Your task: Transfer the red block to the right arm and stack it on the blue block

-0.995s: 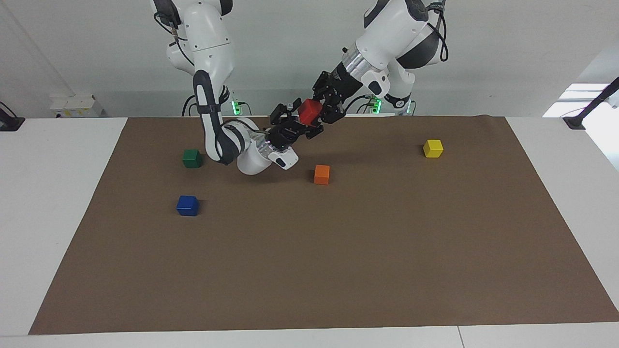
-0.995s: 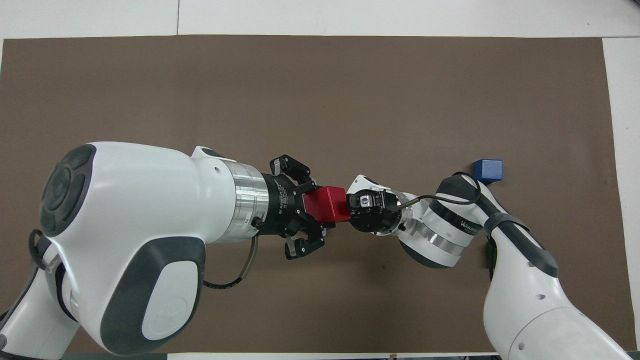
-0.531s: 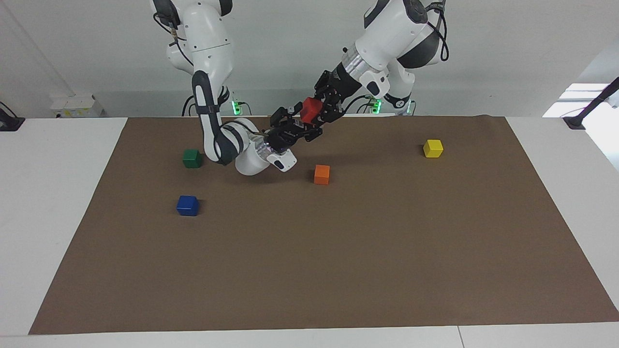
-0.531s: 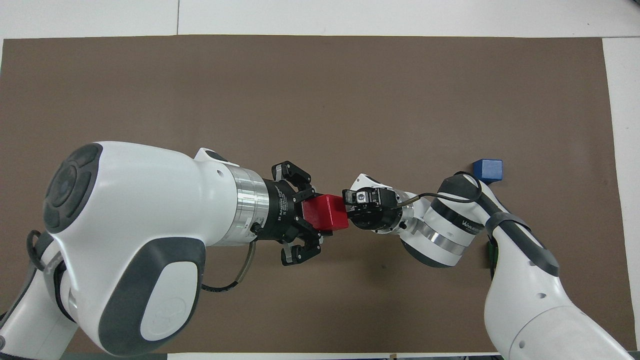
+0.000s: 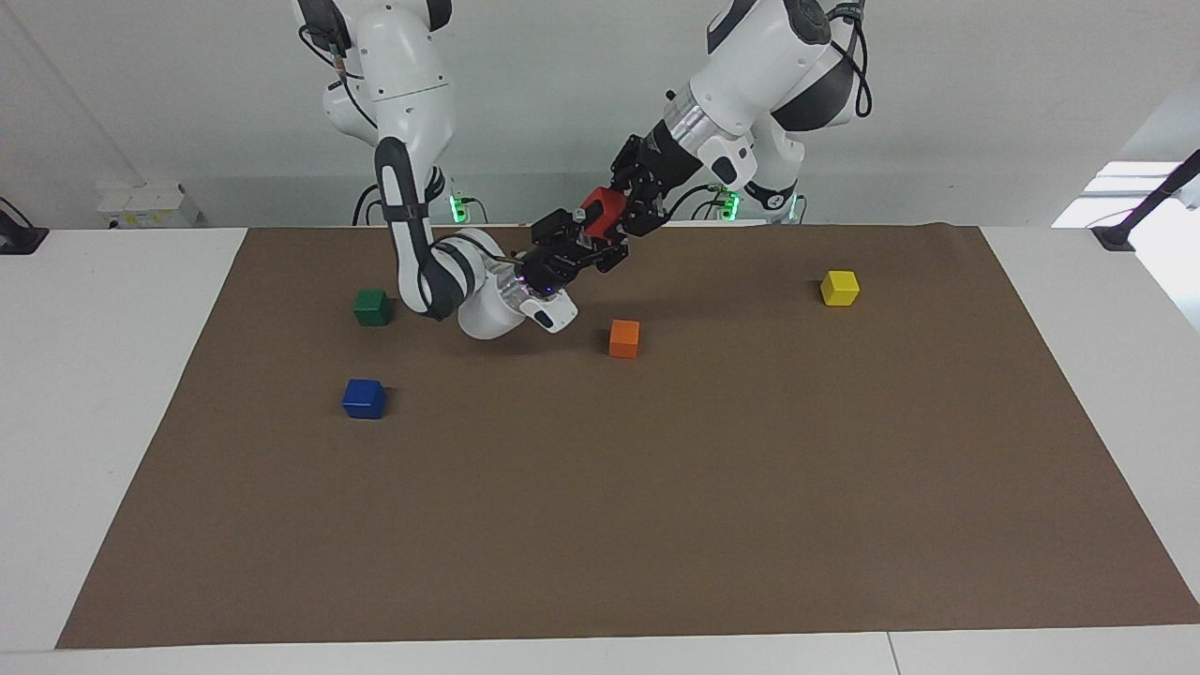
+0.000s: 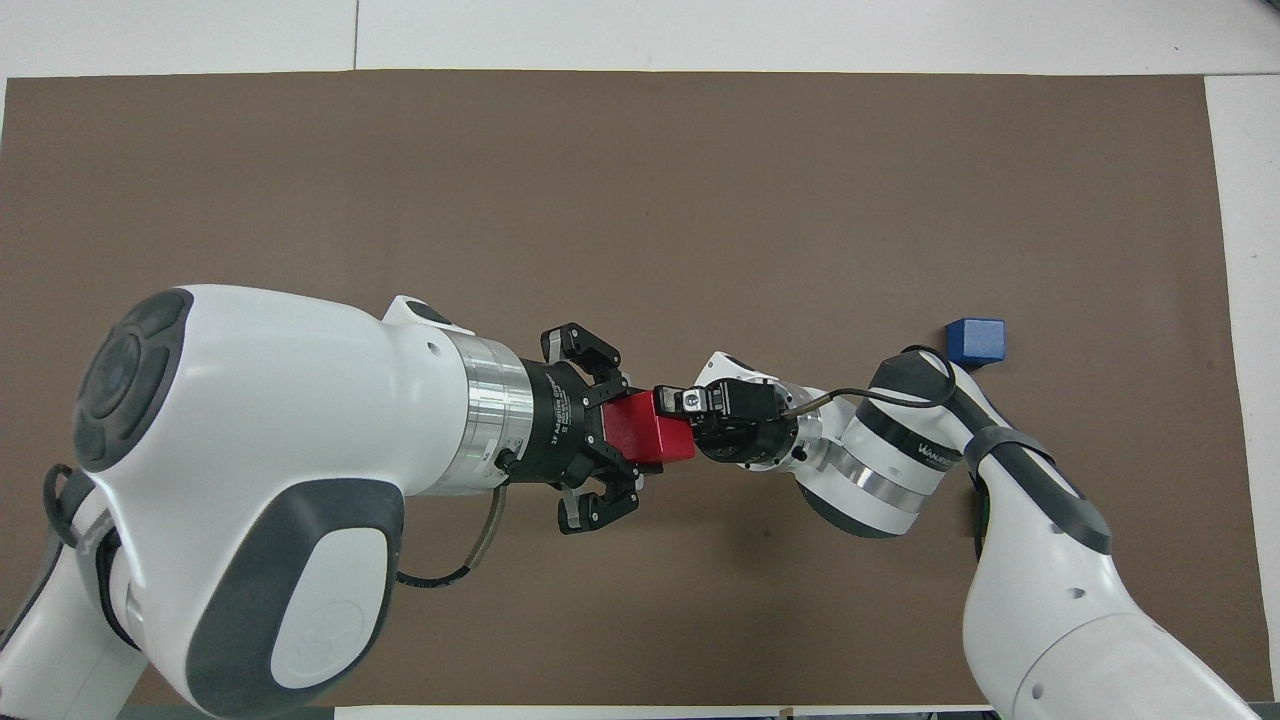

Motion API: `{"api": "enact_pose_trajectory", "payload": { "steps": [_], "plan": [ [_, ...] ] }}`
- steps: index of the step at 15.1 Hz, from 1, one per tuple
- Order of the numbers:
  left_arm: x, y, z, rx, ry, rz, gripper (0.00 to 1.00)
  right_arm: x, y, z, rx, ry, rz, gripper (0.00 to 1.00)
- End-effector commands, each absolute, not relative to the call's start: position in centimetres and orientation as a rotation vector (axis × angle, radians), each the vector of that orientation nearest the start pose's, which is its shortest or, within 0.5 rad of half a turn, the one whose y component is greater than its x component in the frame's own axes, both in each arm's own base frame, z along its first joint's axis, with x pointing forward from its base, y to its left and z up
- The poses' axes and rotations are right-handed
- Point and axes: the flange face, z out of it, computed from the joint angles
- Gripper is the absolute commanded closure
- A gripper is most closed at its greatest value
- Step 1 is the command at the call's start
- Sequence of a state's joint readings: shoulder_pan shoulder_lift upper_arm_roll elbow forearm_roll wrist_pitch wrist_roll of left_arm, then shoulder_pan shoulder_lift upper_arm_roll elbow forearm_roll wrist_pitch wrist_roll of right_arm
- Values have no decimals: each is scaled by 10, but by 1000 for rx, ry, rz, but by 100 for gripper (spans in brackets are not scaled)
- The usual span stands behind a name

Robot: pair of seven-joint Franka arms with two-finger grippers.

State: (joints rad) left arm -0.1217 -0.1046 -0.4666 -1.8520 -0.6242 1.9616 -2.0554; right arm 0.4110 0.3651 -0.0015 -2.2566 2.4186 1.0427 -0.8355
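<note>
The red block [image 5: 600, 208] [image 6: 650, 432] hangs in the air, held by my left gripper [image 5: 611, 223] [image 6: 632, 432], which is shut on it over the middle of the mat, above the orange block. My right gripper [image 5: 579, 240] [image 6: 690, 412] meets it from the other end. It is now shut on that end of the block. A small blue light shows at its wrist. The blue block [image 5: 364, 398] [image 6: 975, 341] sits alone on the mat toward the right arm's end.
A brown mat [image 5: 656, 487] covers the table. On it are a green block [image 5: 372, 307] nearer the robots than the blue one, an orange block [image 5: 623, 338] near the middle, and a yellow block [image 5: 839, 288] toward the left arm's end.
My right gripper has moved in toward the red block, and has now closed on the block's end. My left gripper has kept hold and shifted only slightly.
</note>
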Motion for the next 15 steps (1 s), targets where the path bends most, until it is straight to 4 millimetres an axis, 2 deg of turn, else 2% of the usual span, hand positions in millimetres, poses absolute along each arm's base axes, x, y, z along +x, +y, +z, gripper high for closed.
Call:
{"api": "enact_pose_trajectory", "payload": {
  "steps": [1,3,4,5,6,8,10,11,13,15],
  "plan": [
    [432,-334,591,1847,2003,-684,100,471,300,349,-696,97,90,100],
    [437,-324,603,1819,2000,-659,0,471,300,350,-696,96,90,100],
    [438,-316,610,1807,1997,-635,0,471,300,350,-696,96,92,100],
    [447,-295,618,1795,1989,-607,0,472,301,350,-700,97,89,100],
    [449,-285,622,1843,1945,-600,0,473,301,356,-708,96,85,100],
    [469,-241,625,1878,1895,-583,0,475,299,370,-730,105,90,100],
    [492,-181,624,1883,1837,-524,0,481,293,383,-779,130,82,100],
    [499,-163,624,1953,1763,-451,0,482,288,392,-832,136,99,100],
    [507,-142,620,2247,1568,-197,0,491,256,416,-1023,150,115,100],
    [508,-128,611,2514,1288,-75,0,498,216,449,-1263,172,139,100]
  ]
}}
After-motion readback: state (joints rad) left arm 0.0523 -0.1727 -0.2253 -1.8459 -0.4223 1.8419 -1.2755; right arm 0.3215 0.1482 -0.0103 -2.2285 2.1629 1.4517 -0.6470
